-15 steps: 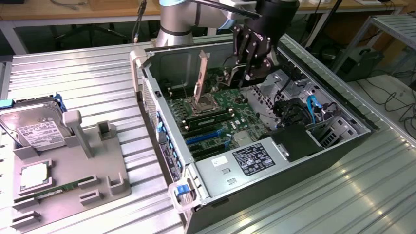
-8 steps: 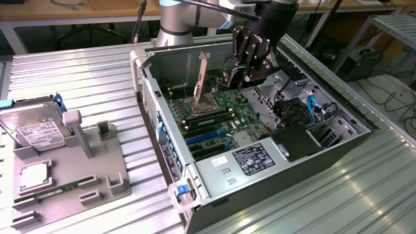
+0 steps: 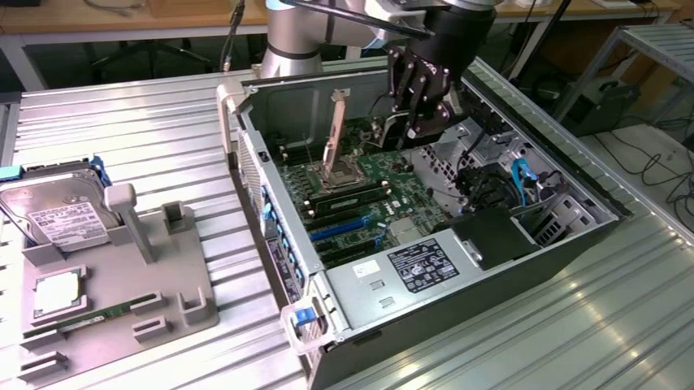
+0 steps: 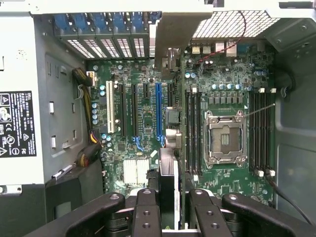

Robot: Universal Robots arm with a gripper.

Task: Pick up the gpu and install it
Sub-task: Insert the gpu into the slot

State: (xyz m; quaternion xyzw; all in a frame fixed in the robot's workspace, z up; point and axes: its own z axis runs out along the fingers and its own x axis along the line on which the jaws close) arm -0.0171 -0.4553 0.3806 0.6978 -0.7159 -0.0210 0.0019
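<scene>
Edgewise, thin black gpu point(image 4: 168, 190) with silver bracket, pinched between closed fingers point(image 4: 146, 212), above motherboard point(image 4: 143, 113).

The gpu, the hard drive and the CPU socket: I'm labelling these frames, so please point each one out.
gpu point(image 4: 168, 190): wrist view, its thin black edge between the fingers.
hard drive point(image 3: 57, 213): exterior view, its white label.
CPU socket point(image 4: 225, 138): wrist view, the open socket centre.
</scene>
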